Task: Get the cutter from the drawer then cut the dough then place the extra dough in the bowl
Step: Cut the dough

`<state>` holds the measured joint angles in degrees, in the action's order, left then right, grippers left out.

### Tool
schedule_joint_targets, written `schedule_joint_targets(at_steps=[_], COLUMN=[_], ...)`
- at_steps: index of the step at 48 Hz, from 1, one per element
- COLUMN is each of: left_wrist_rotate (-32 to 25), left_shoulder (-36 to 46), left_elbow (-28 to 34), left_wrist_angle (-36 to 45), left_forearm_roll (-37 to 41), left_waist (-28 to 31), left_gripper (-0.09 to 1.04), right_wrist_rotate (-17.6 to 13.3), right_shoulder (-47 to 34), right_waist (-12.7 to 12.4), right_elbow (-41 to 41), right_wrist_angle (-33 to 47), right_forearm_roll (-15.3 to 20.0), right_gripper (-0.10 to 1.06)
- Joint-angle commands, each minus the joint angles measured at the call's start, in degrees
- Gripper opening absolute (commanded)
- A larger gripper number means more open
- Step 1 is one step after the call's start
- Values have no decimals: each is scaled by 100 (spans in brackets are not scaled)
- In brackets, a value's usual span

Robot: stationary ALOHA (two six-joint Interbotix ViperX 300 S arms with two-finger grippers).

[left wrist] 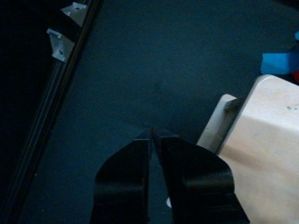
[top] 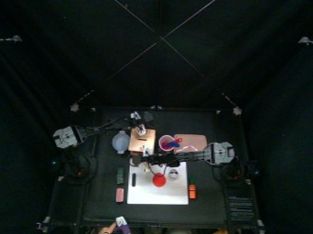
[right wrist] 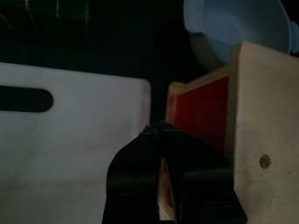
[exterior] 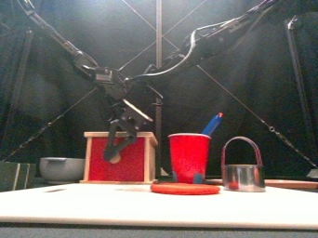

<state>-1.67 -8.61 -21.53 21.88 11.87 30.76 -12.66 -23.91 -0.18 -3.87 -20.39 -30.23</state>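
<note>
The pale wooden box [top: 142,143] stands mid-table, its red drawer front [exterior: 139,158] facing the white board [top: 145,194]. A flat red dough disc [exterior: 185,188] lies on the board, and the metal cutter [exterior: 244,173] with its wire handle stands beside it. My right gripper [right wrist: 162,131] is shut, its tips at the edge of the drawer front [right wrist: 205,105]; the front view shows it hanging before the drawer [exterior: 121,141]. Behind the box, my left gripper [left wrist: 149,136] is shut on nothing over bare table. The blue-grey bowl [top: 120,143] sits left of the box.
A red cup [exterior: 191,156] with a blue knife stands right of the box, behind the dough. One small red thing [top: 120,194] lies left of the board, and another [top: 192,190] at its right edge.
</note>
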Motion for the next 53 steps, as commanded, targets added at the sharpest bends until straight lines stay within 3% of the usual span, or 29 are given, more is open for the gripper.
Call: schedule_joint_targets(at_steps=[1,10,22,35,47,53], left_wrist_rotate=[18,9,0,-9,-18,-26], left_shoulder=[325,686,1564,2496,2821,2821], left_elbow=[79,-105,-809,-1907,-2769,-3164], left_wrist_angle=[-334,-932,-2083,-3516,-4676,-5396], left_forearm_roll=[-79,-369,-747,-1125,-1292,-1283], left_waist=[53,149,88,-765,-1652,-2030], left_gripper=[55,55,55,56,56,56], right_wrist_rotate=[-35,-79,-79,-79,-114,-123], right_shoulder=[554,1187,2505,3419,3718,3797], right_waist=[167,334,527,519,475,466], right_elbow=[123,-246,-1564,-2751,-3208,-3296], right_wrist_angle=[18,26,211,360,176,-316], right_forearm_roll=[26,237,791,1661,1837,1837], right_gripper=[16,16,16,16,22,30])
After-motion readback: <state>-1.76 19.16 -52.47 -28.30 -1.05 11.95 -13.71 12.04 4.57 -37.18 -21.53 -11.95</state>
